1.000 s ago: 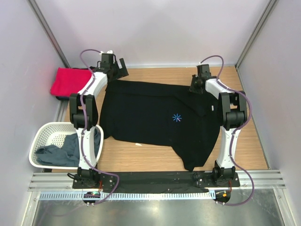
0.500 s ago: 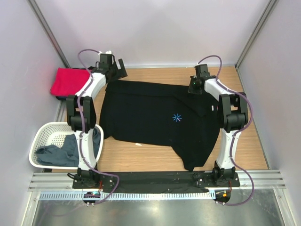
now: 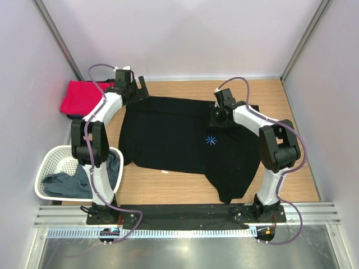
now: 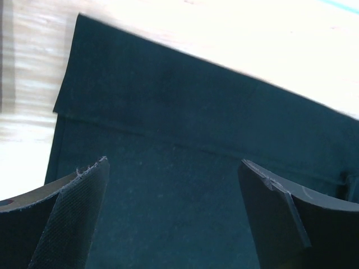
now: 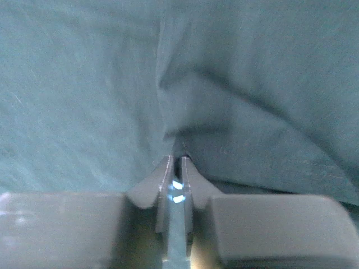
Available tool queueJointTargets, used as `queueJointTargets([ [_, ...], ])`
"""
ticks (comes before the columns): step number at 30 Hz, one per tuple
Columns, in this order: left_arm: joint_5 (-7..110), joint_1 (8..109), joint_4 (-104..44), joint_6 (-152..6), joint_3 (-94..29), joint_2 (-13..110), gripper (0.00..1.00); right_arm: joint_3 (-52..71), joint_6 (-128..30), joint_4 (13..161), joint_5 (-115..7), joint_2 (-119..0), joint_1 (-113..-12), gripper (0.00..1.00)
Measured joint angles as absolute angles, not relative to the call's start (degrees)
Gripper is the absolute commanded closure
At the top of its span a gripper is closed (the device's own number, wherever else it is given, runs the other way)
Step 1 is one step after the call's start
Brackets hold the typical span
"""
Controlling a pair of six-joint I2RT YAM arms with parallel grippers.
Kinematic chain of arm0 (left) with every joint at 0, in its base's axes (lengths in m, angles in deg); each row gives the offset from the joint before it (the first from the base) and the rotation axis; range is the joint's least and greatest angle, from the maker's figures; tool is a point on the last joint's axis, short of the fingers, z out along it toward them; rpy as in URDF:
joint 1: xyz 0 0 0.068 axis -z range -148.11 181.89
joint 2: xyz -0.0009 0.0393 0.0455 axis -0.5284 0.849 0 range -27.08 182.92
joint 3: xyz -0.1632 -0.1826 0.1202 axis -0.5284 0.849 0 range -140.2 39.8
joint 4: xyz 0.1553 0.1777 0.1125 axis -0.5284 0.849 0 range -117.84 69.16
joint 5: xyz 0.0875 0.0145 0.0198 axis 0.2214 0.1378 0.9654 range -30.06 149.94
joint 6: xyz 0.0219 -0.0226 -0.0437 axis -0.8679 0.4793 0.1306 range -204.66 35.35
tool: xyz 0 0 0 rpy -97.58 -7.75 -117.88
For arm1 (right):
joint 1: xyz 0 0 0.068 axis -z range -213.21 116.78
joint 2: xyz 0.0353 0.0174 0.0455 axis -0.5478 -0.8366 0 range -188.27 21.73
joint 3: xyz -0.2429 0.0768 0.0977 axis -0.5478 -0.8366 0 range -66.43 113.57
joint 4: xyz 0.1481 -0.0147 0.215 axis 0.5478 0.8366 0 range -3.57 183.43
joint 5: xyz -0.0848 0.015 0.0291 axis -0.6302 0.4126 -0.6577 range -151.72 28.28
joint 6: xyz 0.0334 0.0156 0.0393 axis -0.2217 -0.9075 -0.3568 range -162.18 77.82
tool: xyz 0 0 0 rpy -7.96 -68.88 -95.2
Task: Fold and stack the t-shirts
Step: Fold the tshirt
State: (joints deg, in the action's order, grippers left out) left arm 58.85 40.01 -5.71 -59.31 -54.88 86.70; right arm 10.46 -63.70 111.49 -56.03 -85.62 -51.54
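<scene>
A large black t-shirt point(image 3: 174, 140) with a small light-blue starburst point(image 3: 211, 140) lies spread over the wooden table. My right gripper point(image 3: 217, 119) is over its upper right part, shut on a puckered ridge of the black cloth point(image 5: 84, 84), which bunches at the tips of the right gripper point(image 5: 174, 159). My left gripper point(image 3: 137, 89) hangs at the shirt's far left corner. In the left wrist view the left gripper point(image 4: 174, 165) is open, with a folded hem of the black shirt point(image 4: 185, 140) below it and nothing between the fingers. A red t-shirt point(image 3: 84, 96) lies folded at the far left.
A white lattice basket point(image 3: 47, 159) stands at the near left with a grey-blue t-shirt point(image 3: 78, 182) draped in it. Walls close in the table on the left, right and far sides. Bare wood point(image 3: 168, 190) shows along the near side.
My right gripper has closed on the black shirt and moved left and nearer from the far right shoulder, dragging cloth with it. The left gripper shifted slightly left and stays open.
</scene>
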Motion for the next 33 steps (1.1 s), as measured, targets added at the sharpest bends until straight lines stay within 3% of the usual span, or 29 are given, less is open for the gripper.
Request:
queueJointTargets([
  [4,58.83,40.01,-5.77,-59.25,-52.45,85.19,0.03,8.31,-64.90,112.19,-53.52,-85.58,-53.03,0.72],
  [8,58.77,40.01,-5.73,-58.63,-50.05,83.20,0.03,7.83,-65.89,112.91,-52.31,-84.88,-53.79,0.44],
  [11,58.79,40.43,-5.75,-57.85,-48.47,81.78,0.03,7.90,-66.50,115.49,-54.41,-81.71,-54.10,0.33],
  [17,60.65,46.07,-5.07,-51.82,-46.70,79.68,0.09,11.81,-67.04,123.53,-66.06,-72.88,-51.67,0.33],
  [22,61.59,55.97,-4.90,-41.30,-47.03,80.19,0.12,8.29,-69.93,125.30,-72.10,-65.36,-42.91,0.34],
  [27,62.81,66.75,-5.34,-31.20,-53.37,87.60,0.13,0.60,-70.80,125.52,-74.48,-62.28,-33.55,0.34],
  [33,66.44,75.58,-5.45,-22.05,-60.01,97.37,0.20,-4.23,-70.30,122.88,-72.53,-62.30,-31.24,0.36],
])
